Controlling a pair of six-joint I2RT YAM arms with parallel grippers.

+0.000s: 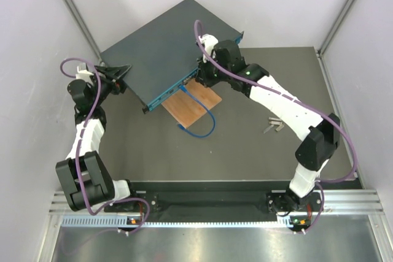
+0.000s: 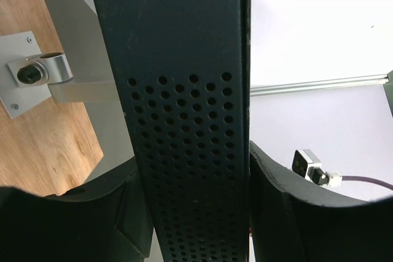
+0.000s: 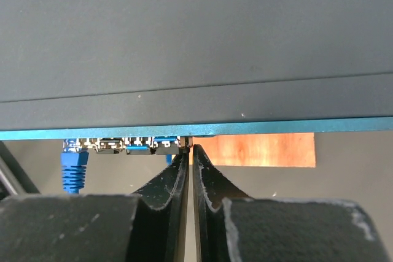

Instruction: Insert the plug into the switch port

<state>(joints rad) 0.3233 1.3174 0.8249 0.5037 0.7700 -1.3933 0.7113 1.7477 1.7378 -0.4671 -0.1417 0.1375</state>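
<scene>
The switch (image 1: pixel 166 47) is well clear of the bench (image 1: pixel 258 157), held between the two arms. Its port face is turned to the right pincer (image 3: pixel 187 151) and its far end is in the left pincer (image 2: pixel 195 170).

The left pincer straddles that perforated end. A finger presses each side, so it seems to be steadying the box.

The right pincer is all but closed, with only a sliver of light between its fingers (image 3: pixel 169 182). The tips sit right at the row of ports (image 3: pixel 129 145), and I can't see anything gripped between them.

The blue plug (image 3: pixel 72 162) sits up at the same row, off to the left of the right pincer's tips with a few ports between. Its ribbed boot points straight out of the face, square to the long line of ports. Its cable (image 1: pixel 210 121) loops away beneath the pincer over a wooden board (image 3: pixel 258 150). Whether the plug has clicked fully home is not visible from here.

My reading is that the next move depends on that sideways offset. The right arm is much the nearer one, and it would need to slide left along the face to reach the boot. Any push should then go along the plug's own axis into the port, while the left arm braces the box against it.
</scene>
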